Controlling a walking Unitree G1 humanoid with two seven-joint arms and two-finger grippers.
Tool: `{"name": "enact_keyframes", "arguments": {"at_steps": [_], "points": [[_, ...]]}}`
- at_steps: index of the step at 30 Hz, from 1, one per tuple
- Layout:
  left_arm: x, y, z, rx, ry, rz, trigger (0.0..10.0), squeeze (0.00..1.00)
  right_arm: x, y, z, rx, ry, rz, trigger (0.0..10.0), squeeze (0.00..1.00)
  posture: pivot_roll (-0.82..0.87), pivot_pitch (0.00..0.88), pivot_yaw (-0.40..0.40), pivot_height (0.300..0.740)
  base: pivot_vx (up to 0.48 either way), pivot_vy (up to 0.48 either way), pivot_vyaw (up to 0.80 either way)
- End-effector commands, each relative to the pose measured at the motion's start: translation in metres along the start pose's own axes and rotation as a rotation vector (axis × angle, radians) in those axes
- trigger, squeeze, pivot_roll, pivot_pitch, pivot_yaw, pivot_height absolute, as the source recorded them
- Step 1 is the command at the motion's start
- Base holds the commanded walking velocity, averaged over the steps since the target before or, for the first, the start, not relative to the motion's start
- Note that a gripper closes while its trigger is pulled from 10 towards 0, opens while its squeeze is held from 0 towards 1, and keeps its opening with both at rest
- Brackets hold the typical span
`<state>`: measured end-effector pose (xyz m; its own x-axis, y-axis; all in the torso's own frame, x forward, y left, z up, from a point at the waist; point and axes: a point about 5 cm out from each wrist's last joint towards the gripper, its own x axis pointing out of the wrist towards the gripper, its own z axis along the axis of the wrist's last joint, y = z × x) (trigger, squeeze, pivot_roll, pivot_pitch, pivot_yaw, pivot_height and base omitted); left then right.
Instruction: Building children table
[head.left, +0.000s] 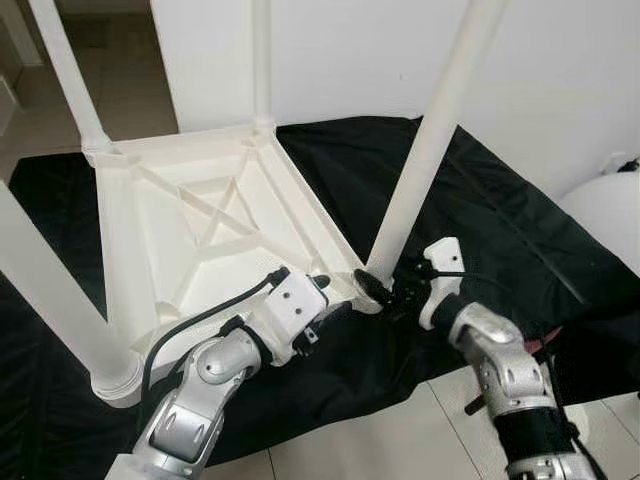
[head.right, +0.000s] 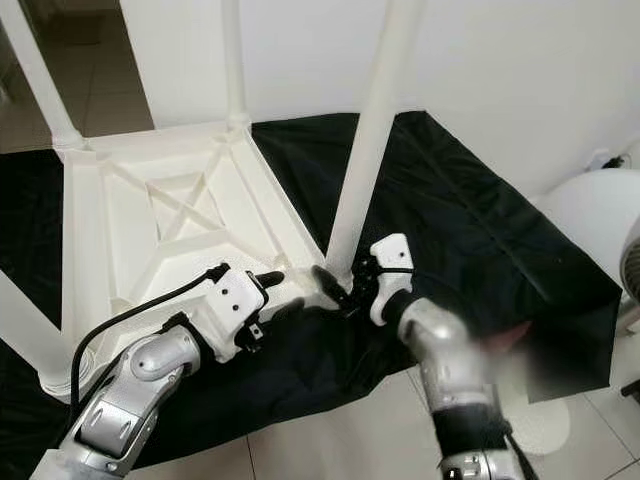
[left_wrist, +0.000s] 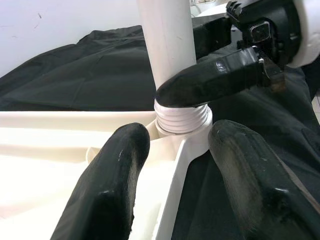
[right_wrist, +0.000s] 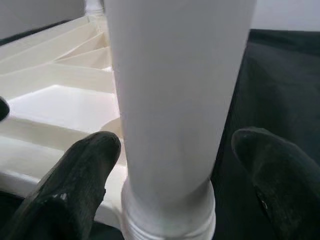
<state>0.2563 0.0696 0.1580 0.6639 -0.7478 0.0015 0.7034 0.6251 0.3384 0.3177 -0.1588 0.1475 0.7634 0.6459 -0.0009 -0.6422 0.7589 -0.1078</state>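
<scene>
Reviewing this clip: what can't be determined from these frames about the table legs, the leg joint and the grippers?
- Tops of the table legs: cut off by the upper edge in both eye views.
- Threaded collar: whether fully screwed in is unclear; the right gripper crosses it in the left wrist view.
- Right gripper's contact with the leg: unclear.
- Left gripper: fingertips blurred.

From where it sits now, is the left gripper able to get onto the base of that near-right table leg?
Probably yes: the left gripper is open at the table corner, facing the leg base. But the right gripper already straddles that leg, crowding the collar.
</scene>
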Motion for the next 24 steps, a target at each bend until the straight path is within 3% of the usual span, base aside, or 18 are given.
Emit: {"name": "enact_keyframes", "arguments": {"at_steps": [1,5,6,7,8,9,11,12,13,23,24], "points": [[0.002,0.001,-0.001,0.0,0.002,0.026,10.0,0.0,0.001,-0.003,-0.005,-0.031,0.026,0.03,10.0,0.0,-0.01,0.032,-0.043,0.74,0.0,0.0,0.0],[0.004,0.002,-0.001,0.003,-0.001,0.026,10.0,0.0,0.011,-0.013,-0.004,-0.076,0.044,0.064,10.0,0.0,-0.01,0.031,-0.044,0.74,0.0,0.0,0.0],[0.005,0.002,-0.001,0.005,-0.003,0.027,10.0,0.0,0.015,-0.014,-0.002,-0.092,0.05,0.086,9.4,0.0,-0.01,0.029,-0.047,0.74,0.0,0.0,0.0],[0.005,0.002,-0.001,0.005,-0.003,0.027,10.0,0.0,0.015,-0.014,-0.002,-0.092,0.05,0.086,9.4,0.0,-0.01,0.029,-0.047,0.74,0.0,0.0,0.0],[0.005,0.002,0.0,0.006,-0.005,0.029,10.0,0.0,0.02,-0.014,-0.001,-0.106,0.053,0.11,6.8,0.0,-0.01,0.029,-0.047,0.74,0.0,0.0,0.0],[0.006,0.002,0.0,0.007,-0.006,0.03,10.0,0.0,0.022,-0.014,-0.001,-0.118,0.058,0.122,3.5,0.0,-0.01,0.028,-0.05,0.74,0.0,0.0,0.0],[0.006,0.002,0.0,0.008,-0.008,0.03,10.0,0.0,0.024,-0.014,-0.001,-0.126,0.061,0.129,3.5,0.0,-0.01,0.028,-0.05,0.74,0.0,0.0,0.0],[0.006,0.001,0.0,0.008,-0.008,0.031,10.0,0.0,0.025,-0.014,-0.002,-0.128,0.065,0.148,0.3,0.0,-0.01,0.03,-0.054,0.74,0.0,0.0,0.0],[0.006,0.001,0.0,0.008,-0.009,0.032,10.0,0.0,0.026,-0.014,-0.002,-0.129,0.065,0.157,0.0,0.0,-0.01,0.032,-0.058,0.74,0.0,0.0,0.0],[0.005,-0.003,-0.001,-0.001,-0.006,0.04,10.0,0.0,0.022,-0.012,-0.012,-0.114,0.073,0.183,0.0,0.0,0.0,0.043,-0.069,0.74,0.0,0.0,0.0],[0.005,-0.003,-0.001,-0.002,-0.006,0.04,10.0,0.0,0.021,-0.012,-0.012,-0.11,0.071,0.17,4.7,0.0,0.0,0.048,-0.074,0.74,0.0,0.0,0.0]]}}
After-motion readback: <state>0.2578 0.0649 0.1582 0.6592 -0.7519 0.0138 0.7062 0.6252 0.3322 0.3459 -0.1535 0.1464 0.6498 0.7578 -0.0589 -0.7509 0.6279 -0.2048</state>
